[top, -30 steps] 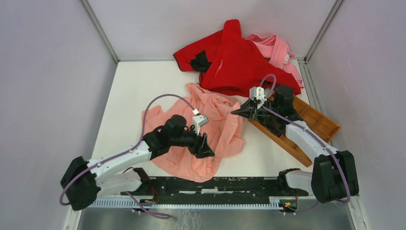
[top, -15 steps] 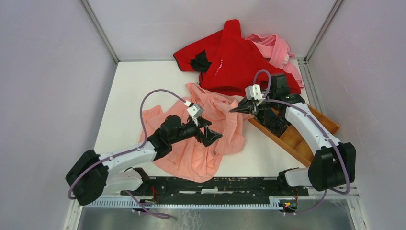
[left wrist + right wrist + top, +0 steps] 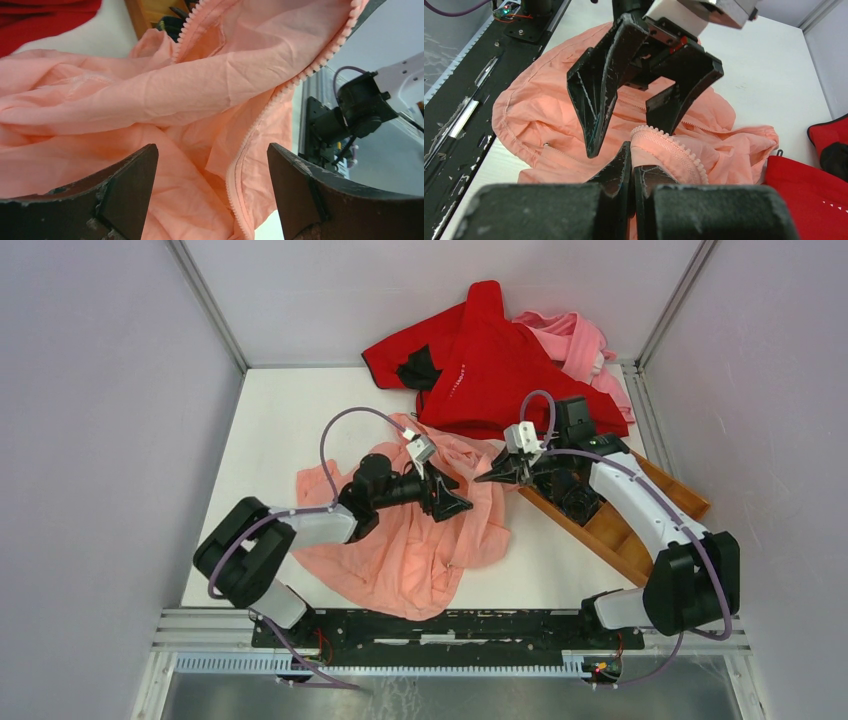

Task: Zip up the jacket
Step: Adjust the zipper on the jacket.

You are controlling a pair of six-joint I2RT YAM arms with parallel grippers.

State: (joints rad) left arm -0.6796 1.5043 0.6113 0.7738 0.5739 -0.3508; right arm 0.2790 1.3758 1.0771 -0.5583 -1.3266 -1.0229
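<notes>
Currently my right end effector (image 3: 631, 150) pinches the jacket (image 3: 400, 555) by its zipper edge (image 3: 676, 147), raised to expose the teeth; my left end effector (image 3: 211, 152) stands open beside it, presumably to grasp.

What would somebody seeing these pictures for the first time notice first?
The salmon-pink jacket lies crumpled and unzipped in the middle of the table. The right gripper pinches its toothed zipper edge, while the left gripper hovers wide open facing it. A bright red garment is heaped at the far edge.
</notes>
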